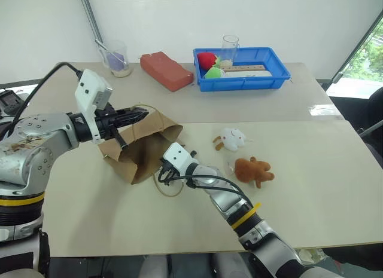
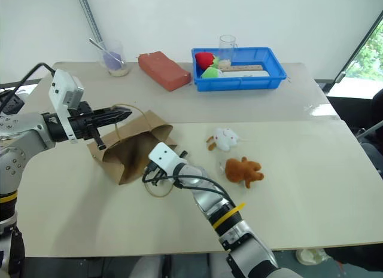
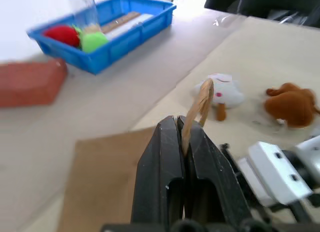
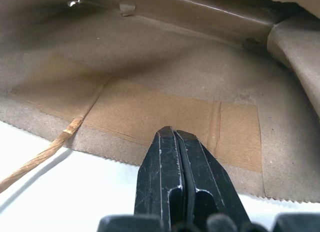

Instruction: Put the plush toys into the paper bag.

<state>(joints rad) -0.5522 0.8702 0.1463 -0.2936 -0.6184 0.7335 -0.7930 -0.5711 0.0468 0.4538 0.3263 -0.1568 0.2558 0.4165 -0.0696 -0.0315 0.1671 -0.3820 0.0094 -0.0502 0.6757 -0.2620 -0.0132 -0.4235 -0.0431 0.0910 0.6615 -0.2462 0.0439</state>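
R gripper [image 4: 172,134]: fingers pressed together, nothing between them, tips at the serrated mouth edge of the brown kraft paper bag [image 1: 143,147]; R wrist view looks into the bag's interior. L gripper [image 3: 182,124]: clamped on the bag's twisted-paper loop handle [image 3: 200,105], per L wrist view. Bag lies on beige table [image 1: 311,188]. White plush toy w/ tan paws [image 1: 231,138] and reddish-brown plush toy [image 1: 254,170] lie right of the bag, outside it. Far: blue plastic tray [image 1: 242,79].

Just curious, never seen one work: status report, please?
Left fingers shut on bag handle. Right gripper shut, empty, at paper bag mouth. Plush toys on table.
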